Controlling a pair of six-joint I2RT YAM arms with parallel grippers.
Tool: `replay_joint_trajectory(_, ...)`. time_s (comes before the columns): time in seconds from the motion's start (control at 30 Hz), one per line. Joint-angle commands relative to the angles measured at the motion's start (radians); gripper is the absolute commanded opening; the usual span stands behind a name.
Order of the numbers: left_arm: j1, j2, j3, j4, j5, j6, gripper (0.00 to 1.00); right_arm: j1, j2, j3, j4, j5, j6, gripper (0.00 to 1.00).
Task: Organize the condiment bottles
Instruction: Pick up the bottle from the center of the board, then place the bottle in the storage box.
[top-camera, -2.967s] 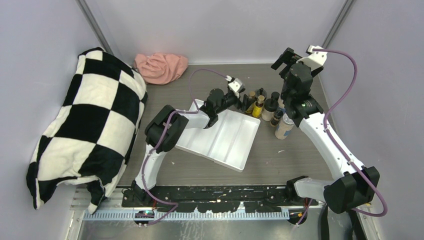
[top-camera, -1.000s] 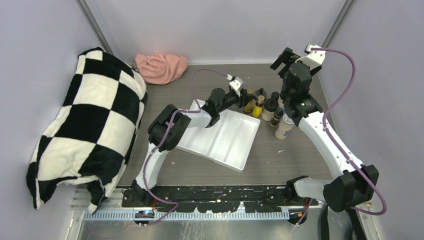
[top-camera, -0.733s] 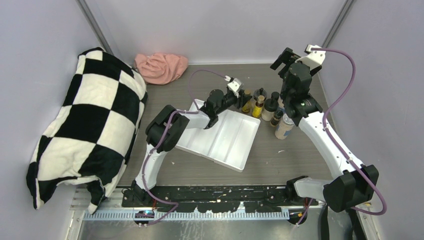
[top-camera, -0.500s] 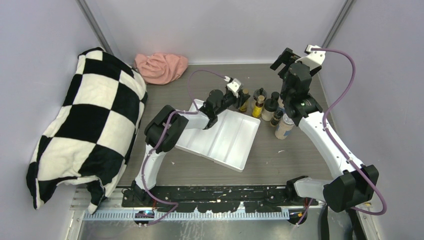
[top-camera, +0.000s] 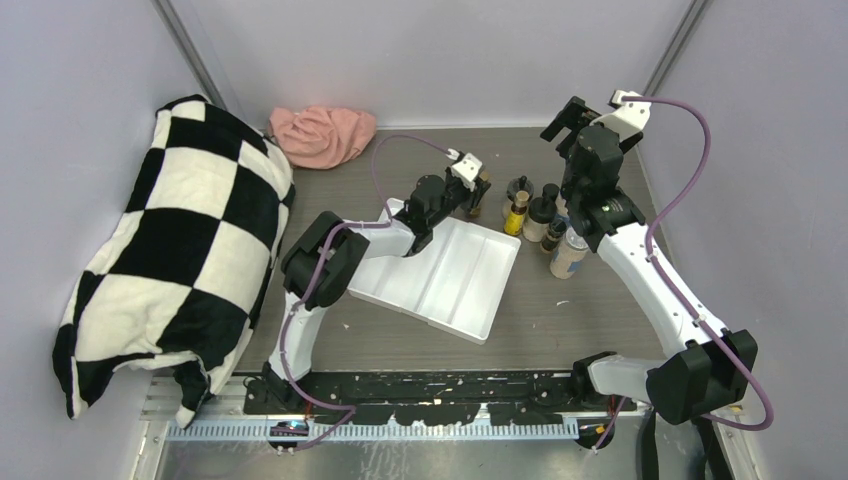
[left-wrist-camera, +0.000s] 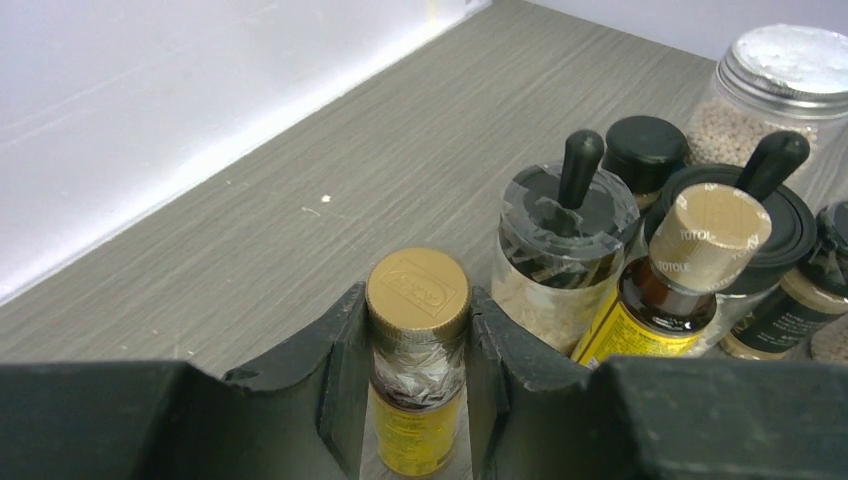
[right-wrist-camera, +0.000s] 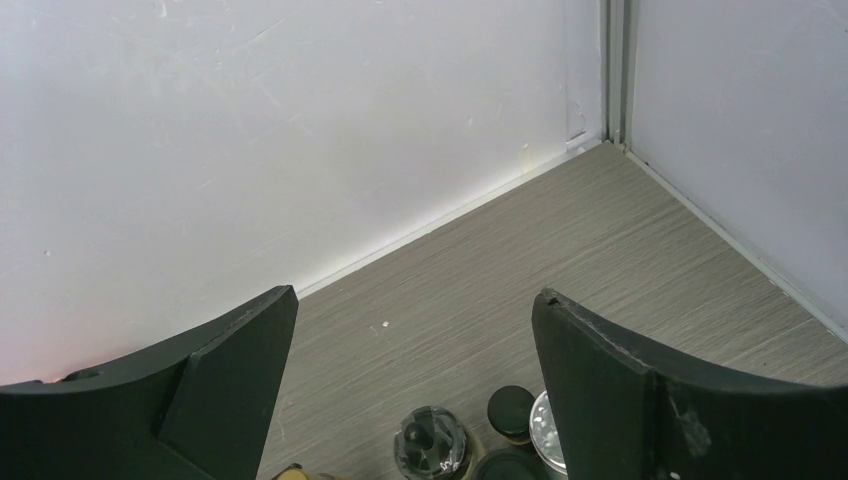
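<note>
My left gripper (left-wrist-camera: 418, 350) is shut on a slim yellow bottle (left-wrist-camera: 415, 430) with a gold-brown cap, just left of the bottle cluster; its base is hidden. In the top view this gripper (top-camera: 474, 188) is beyond the tray's far corner. Beside it stand a second yellow bottle (left-wrist-camera: 690, 260), two black-lidded jars (left-wrist-camera: 560, 250), a small dark-capped bottle (left-wrist-camera: 648, 150) and a silver-lidded shaker (left-wrist-camera: 775, 90). The cluster (top-camera: 540, 215) sits between the arms. My right gripper (top-camera: 566, 116) hangs open and empty above the cluster's far side, with jar lids (right-wrist-camera: 432, 440) showing below its fingers (right-wrist-camera: 240, 350).
A white divided tray (top-camera: 440, 280) lies at an angle in front of the bottles. A black-and-white checkered pillow (top-camera: 170, 240) fills the left side. A pink cloth (top-camera: 322, 133) lies at the back wall. Walls close in behind and to the right.
My left gripper has drawn back to the left with the yellow bottle, opening a gap between it and the cluster. The right arm has stayed still.
</note>
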Motion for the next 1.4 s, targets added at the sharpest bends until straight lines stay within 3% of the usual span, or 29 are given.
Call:
replay_joint_trajectory(0.0, 0.009, -0.126, 0.011, 0.063, -0.05, 0.058, 0.0, -0.012, -0.001, 0.041, 0.011, -0.003, 0.003, 0.93)
replay_joint_trajectory(0.87, 0.014, -0.53, -0.147, -0.171, -0.234, 0.123, 0.0, -0.035, -0.065, -0.031, -0.038, -0.057, 0.071, 0.93)
replay_joint_trajectory(1.37, 0.012, -0.631, -0.296, -0.144, -0.323, 0.1, 0.0, -0.038, -0.114, -0.078, -0.041, -0.073, 0.092, 0.93)
